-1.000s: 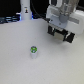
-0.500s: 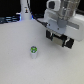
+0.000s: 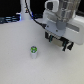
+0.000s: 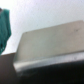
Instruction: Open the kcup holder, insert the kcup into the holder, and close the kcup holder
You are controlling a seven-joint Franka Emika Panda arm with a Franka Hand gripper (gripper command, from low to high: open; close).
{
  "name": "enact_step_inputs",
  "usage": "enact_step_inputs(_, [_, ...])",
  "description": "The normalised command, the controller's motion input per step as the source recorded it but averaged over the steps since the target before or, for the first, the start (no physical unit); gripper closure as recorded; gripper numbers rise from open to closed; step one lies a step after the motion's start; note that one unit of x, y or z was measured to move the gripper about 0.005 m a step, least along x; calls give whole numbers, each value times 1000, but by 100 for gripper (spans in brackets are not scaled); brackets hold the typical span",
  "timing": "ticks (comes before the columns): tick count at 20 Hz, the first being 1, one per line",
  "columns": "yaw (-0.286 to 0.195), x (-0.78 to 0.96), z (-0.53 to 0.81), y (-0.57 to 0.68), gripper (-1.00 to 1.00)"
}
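**White table, green-topped pod, arm off to the right**

White is the surface of the table [image 3: 20, 60], and on it stands the kcup [image 3: 33, 52], a small pale cylinder with a round green top, upright and alone toward the near middle of the exterior view. Nothing touches it.

The gripper [image 3: 58, 41] hangs above the table on the exterior view's right, farther back than the kcup and well apart from it. Its dark fingers [image 3: 51, 38] point downward below the bulky white wrist housing [image 3: 62, 22]. They show some gap between them (the picture is too coarse to say how wide), and nothing is seen held there, so whether the pincer is spread or closed I cannot tell.

A dark cable [image 3: 31, 14] runs across the far part of the table toward the arm.

The wrist view is blurred. It shows a flat grey slab [image 4: 50, 45] with a darker edge beneath it, white surface beyond, and a teal shape [image 4: 4, 27] at one border. What these are I cannot tell.
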Motion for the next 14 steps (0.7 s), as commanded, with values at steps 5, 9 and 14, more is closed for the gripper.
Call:
enact_step_inputs(5, [-241, 74, 396, -465, -100])
enact_step_inputs(9, [-262, 12, 369, -424, -100])
enact_step_inputs(14, [-281, -61, 322, -338, -100])
